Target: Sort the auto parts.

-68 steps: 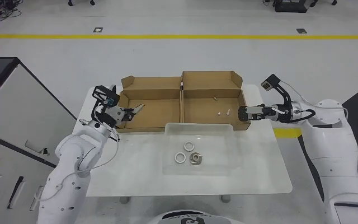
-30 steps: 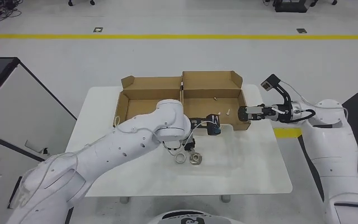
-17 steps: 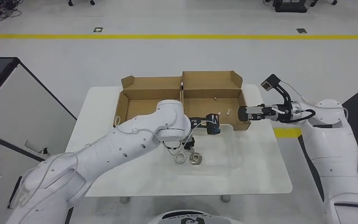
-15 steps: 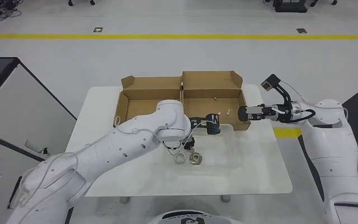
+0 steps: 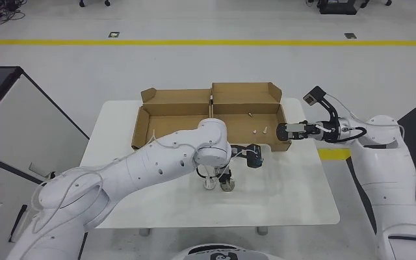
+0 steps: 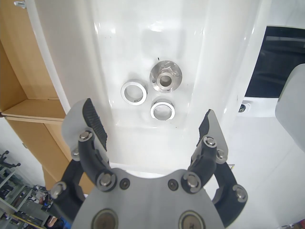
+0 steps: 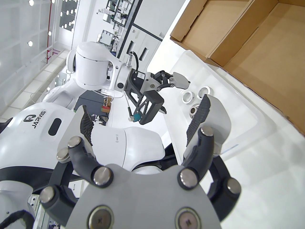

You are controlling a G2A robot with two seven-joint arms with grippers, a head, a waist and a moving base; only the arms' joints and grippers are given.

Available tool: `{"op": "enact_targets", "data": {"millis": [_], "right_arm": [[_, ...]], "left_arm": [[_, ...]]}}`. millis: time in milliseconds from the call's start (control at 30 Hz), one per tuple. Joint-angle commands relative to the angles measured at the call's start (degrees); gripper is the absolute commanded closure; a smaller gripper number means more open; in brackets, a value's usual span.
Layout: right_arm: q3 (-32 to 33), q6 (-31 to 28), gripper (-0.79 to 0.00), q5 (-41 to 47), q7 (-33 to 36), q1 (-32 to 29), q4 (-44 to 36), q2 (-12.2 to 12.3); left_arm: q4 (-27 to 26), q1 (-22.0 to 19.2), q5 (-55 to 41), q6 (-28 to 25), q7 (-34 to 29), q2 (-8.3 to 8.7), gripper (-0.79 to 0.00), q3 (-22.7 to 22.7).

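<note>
Two shaft collars [image 6: 133, 92], one flanged hub [image 6: 165, 79]: hard, slick, likely dense, so pinch across the rim. Left gripper [image 6: 149, 109] gapes empty above them; right gripper [image 7: 145, 110] spread wide, empty too.

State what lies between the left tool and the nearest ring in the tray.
Nothing: the left wrist view shows only bare tray floor between the open left tool and the nearest ring.

Floor [image 5: 214, 65]: pale grey and smooth, crossed by one yellow line [image 5: 195, 42] beyond the white bench [image 5: 299, 195]. Small dark square markers [image 5: 114, 34] lie just past that line. A white panel with a dark frame [image 5: 32, 123] stands beside the bench. The right wrist view shows rows of ceiling lights [image 7: 65, 3] and a red pipe [image 7: 48, 13].
</note>
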Motion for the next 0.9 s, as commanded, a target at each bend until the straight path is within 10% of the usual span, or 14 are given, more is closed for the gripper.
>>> {"op": "enact_targets", "data": {"millis": [0, 267, 867], "right_arm": [[0.00, 0.00, -0.785, 0.04, 0.00, 0.00, 0.00, 0.00], [0.00, 0.00, -0.785, 0.04, 0.00, 0.00, 0.00, 0.00], [0.00, 0.00, -0.785, 0.04, 0.00, 0.00, 0.00, 0.00]], "left_arm": [[1.40, -0.54, 0.21, 0.15, -0.14, -0.72, -0.785, 0.73], [4.62, -1.19, 1.27, 0.74, -0.73, -2.58, -0.496, 2.92], [14.98, 0.33, 6.07, -1.00, 2.14, -5.86, -0.369, 4.19]]}}
